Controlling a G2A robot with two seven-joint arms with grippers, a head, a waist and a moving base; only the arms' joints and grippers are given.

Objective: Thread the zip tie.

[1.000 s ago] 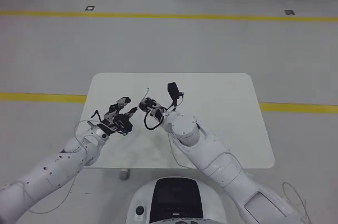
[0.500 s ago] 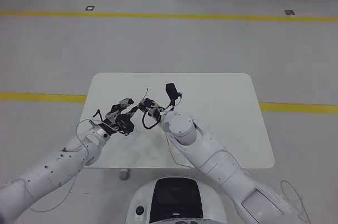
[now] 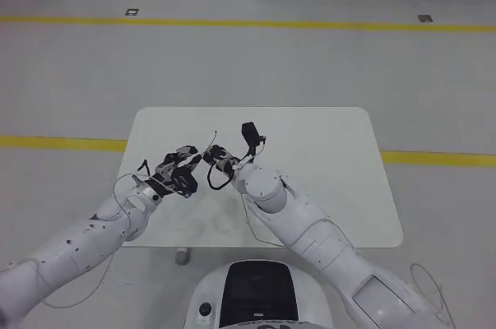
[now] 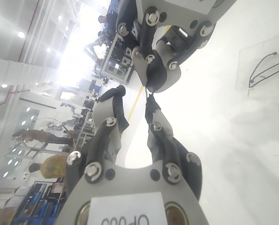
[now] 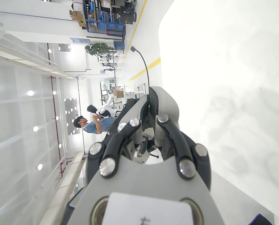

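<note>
White rounded table (image 3: 330,164) underneath — both arms hang tip to tip above it.
Held aloft, the thin black plastic zip tie (image 5: 148,74) sits clenched in the right gripper (image 5: 149,99); the left gripper (image 4: 132,103) gapes beside it — better to line up slowly before closing.

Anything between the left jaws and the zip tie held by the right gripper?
Nothing visible: the left gripper, jaws open, sits tip to tip with the right gripper pinching the zip tie.

white table (image 3: 330,181), grey floor (image 3: 313,66), yellow lines (image 3: 231,23)
</note>
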